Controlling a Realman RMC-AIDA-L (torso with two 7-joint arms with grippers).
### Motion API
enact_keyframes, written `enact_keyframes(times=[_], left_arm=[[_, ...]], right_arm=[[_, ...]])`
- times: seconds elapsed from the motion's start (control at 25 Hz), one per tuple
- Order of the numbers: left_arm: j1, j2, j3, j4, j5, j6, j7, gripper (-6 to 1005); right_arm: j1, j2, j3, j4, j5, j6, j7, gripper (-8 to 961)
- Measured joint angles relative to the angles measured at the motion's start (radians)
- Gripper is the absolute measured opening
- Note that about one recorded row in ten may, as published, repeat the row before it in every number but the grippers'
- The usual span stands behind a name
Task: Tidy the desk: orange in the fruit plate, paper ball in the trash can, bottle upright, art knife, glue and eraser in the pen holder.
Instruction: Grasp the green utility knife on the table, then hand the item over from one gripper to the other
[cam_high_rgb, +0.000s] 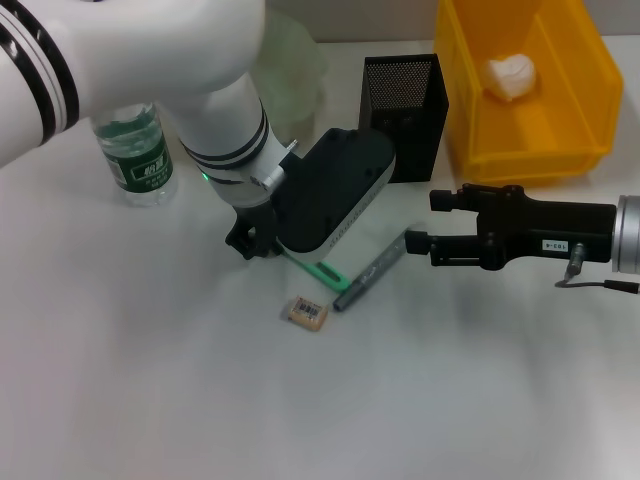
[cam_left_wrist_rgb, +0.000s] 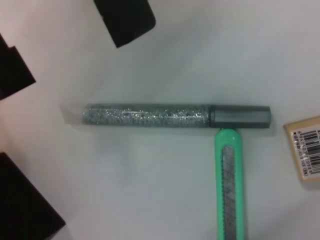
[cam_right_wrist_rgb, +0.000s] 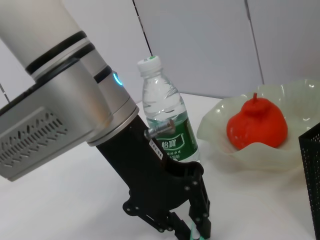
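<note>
My left gripper (cam_high_rgb: 255, 240) is down at the table, its fingers (cam_right_wrist_rgb: 200, 222) closed on the far end of the green art knife (cam_high_rgb: 322, 270), which lies flat. The grey glitter glue (cam_high_rgb: 370, 270) lies touching the knife's near end (cam_left_wrist_rgb: 229, 150). The tan eraser (cam_high_rgb: 307, 313) lies just in front of them. My right gripper (cam_high_rgb: 420, 222) is open and empty, hovering by the glue's far tip. The bottle (cam_high_rgb: 135, 155) stands upright at the left. The orange (cam_right_wrist_rgb: 256, 125) sits in the fruit plate (cam_right_wrist_rgb: 235, 150). The paper ball (cam_high_rgb: 512, 75) lies in the yellow bin (cam_high_rgb: 470, 120).
The black mesh pen holder (cam_high_rgb: 403, 115) stands behind the glue, between the fruit plate and the yellow bin. My left arm hides most of the fruit plate in the head view. The near half of the white table (cam_high_rgb: 300, 420) is bare.
</note>
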Motion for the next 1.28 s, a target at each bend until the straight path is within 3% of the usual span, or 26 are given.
enact_keyframes(times=[0.36, 1.0, 1.28], left_arm=[[0.0, 0.0, 0.008, -0.008, -0.001, -0.008, 0.0, 202], [0.0, 0.0, 0.011, -0.01, -0.002, -0.008, 0.011, 196], [0.016, 0.0, -0.032, 0.006, -0.006, 0.011, 0.008, 194]], right_arm=[[0.003, 0.0, -0.007, 0.0, 0.004, 0.003, 0.002, 827], [0.009, 0.0, -0.002, 0.0, 0.005, 0.004, 0.002, 828], [0.012, 0.0, 0.001, 0.0, 0.005, 0.006, 0.002, 828]])
